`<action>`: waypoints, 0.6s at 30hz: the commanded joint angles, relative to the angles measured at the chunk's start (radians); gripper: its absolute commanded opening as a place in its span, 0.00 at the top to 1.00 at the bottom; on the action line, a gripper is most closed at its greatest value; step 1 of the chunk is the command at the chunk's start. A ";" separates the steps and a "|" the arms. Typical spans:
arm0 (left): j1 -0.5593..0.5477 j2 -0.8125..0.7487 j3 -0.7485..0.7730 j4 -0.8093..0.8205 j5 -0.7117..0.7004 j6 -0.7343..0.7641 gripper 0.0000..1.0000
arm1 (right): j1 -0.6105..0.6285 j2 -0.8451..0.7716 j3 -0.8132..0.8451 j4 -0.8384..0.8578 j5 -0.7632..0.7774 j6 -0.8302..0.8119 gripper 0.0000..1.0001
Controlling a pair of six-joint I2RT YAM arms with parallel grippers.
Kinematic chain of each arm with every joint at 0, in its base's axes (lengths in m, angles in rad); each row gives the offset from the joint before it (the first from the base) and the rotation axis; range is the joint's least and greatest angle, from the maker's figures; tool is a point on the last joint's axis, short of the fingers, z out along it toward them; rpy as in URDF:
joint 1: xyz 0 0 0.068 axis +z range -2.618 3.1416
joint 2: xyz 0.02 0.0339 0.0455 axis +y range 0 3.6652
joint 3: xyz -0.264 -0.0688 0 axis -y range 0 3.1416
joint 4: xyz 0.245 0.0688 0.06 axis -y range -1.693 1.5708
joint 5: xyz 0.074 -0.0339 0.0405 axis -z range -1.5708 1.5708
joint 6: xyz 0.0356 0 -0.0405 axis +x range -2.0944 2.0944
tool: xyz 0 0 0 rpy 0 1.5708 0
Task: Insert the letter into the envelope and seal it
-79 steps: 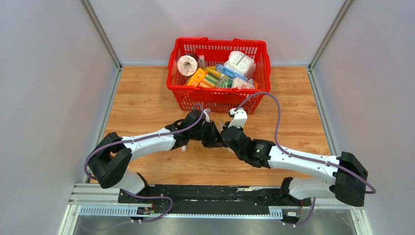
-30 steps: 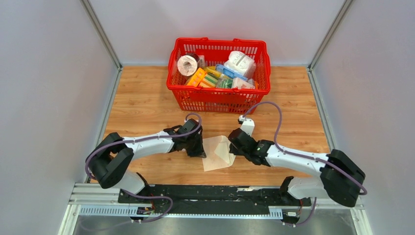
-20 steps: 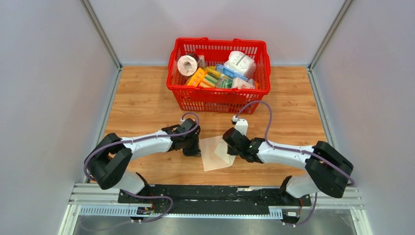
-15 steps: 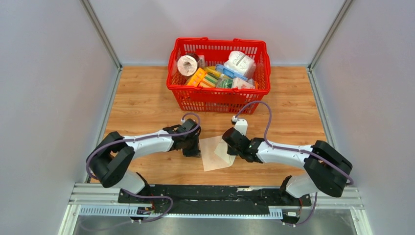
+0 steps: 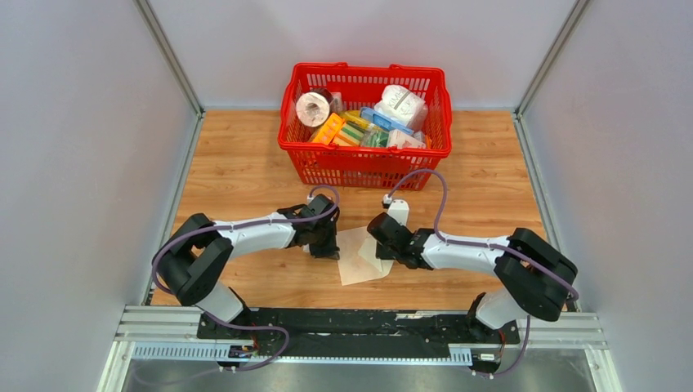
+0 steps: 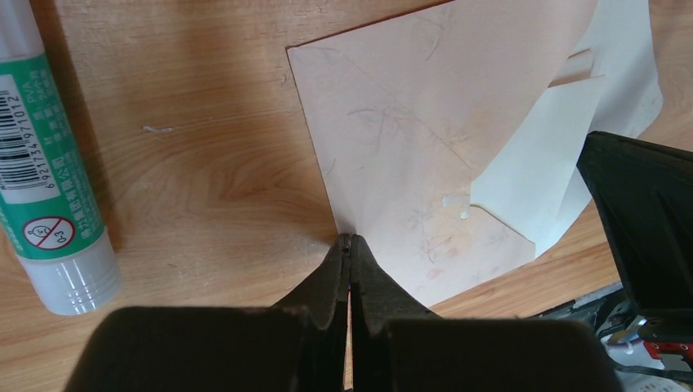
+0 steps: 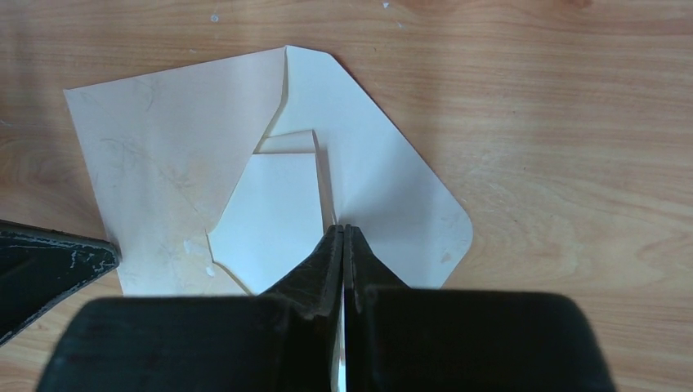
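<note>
The tan envelope (image 5: 356, 260) lies flat on the wooden table between my grippers, its flap (image 7: 392, 196) open toward the right arm. The pale letter (image 7: 278, 212) shows inside the envelope's V-shaped mouth, also in the left wrist view (image 6: 539, 180). My left gripper (image 5: 333, 250) is shut, its tips (image 6: 350, 242) resting at the edge of the envelope body (image 6: 409, 139). My right gripper (image 5: 381, 255) is shut, its tips (image 7: 342, 232) pressing at the fold between the letter and the flap.
A green and white glue stick (image 6: 45, 171) lies on the table just left of the left gripper. A red basket (image 5: 364, 153) full of goods stands at the back centre. Grey walls close in the left and right sides.
The grippers were bunched together over the envelope; it now lies flat in the open. In the last half second both shut grippers have edged inward onto it.
</note>
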 commanded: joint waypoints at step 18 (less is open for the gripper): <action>0.003 0.077 -0.006 0.053 0.029 0.010 1.00 | 0.053 0.041 0.081 -0.011 -0.020 0.031 0.99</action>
